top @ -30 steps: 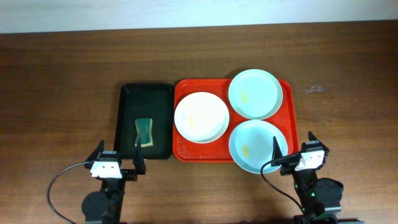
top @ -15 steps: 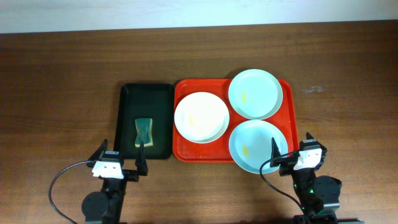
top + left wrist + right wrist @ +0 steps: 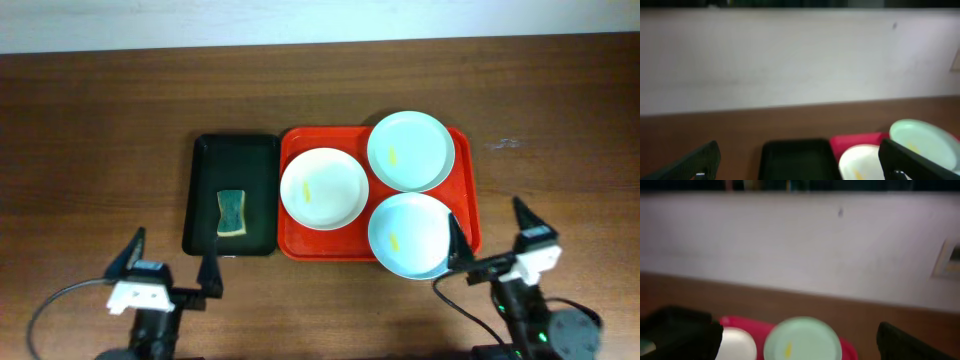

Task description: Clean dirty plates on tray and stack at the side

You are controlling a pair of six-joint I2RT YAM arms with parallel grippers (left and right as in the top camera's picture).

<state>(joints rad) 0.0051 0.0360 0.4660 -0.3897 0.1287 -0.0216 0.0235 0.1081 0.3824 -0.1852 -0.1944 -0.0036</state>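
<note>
The red tray [image 3: 299, 241] holds three dirty plates, each with a small yellow smear. They are a white plate [image 3: 324, 188] on the left, a mint plate [image 3: 410, 150] at the far right and a mint plate [image 3: 408, 235] at the near right. My left gripper [image 3: 175, 246] hangs open near the front edge, its right fingertip overlapping the black tray's near edge from above, holding nothing. My right gripper [image 3: 485, 211] is open and empty too. Its left finger [image 3: 456, 243] overlaps the near mint plate's rim from above. The right wrist view shows the far mint plate [image 3: 802, 340] between the open fingers.
A narrow black tray [image 3: 235, 160] lies left of the red tray, with a green and yellow sponge [image 3: 231, 212] in its near half. Bare wooden table surrounds both trays. A pale wall runs along the far edge [image 3: 790, 55].
Both grippers look larger and wider from overhead, so they have risen. Both have stayed open. The plates and the sponge have not moved.
</note>
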